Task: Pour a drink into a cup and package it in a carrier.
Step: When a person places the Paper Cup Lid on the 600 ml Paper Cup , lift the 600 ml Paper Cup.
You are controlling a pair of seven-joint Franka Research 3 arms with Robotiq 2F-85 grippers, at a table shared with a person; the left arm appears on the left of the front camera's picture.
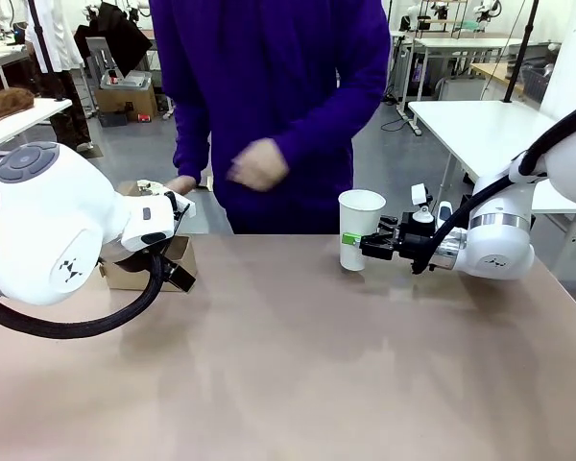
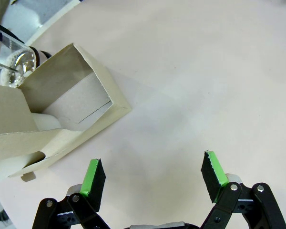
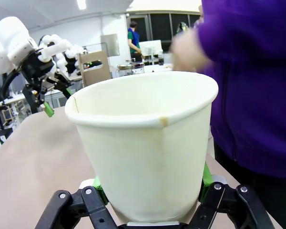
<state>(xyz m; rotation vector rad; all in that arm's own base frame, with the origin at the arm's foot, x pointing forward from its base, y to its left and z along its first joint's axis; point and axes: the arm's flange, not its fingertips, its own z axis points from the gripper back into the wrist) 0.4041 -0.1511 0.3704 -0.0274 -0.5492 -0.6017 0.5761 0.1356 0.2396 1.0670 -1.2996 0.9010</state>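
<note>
Now, the right gripper (image 1: 357, 241) pinches the cup (image 1: 361, 227) low on its wall, upright at about two o'clock from the middle of the table (image 1: 288, 375). The left gripper (image 2: 152, 177) hangs spread wide with nothing between its pads, the carrier (image 2: 71, 107) at its ten o'clock and the pitcher (image 2: 8, 62) just beyond. Risks, as I judge them: thin paper buckling under that squeeze, a low grip letting a filled cup tip, or the left arm nudging the carrier while reaching for the pitcher

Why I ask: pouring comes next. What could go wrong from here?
The right gripper pinches the lidless cup low on its paper wall; squeezing might buckle it. The person's hand, blurred, is near the cup and could bump it. The open left gripper sits close to the carrier and might nudge it.
</note>
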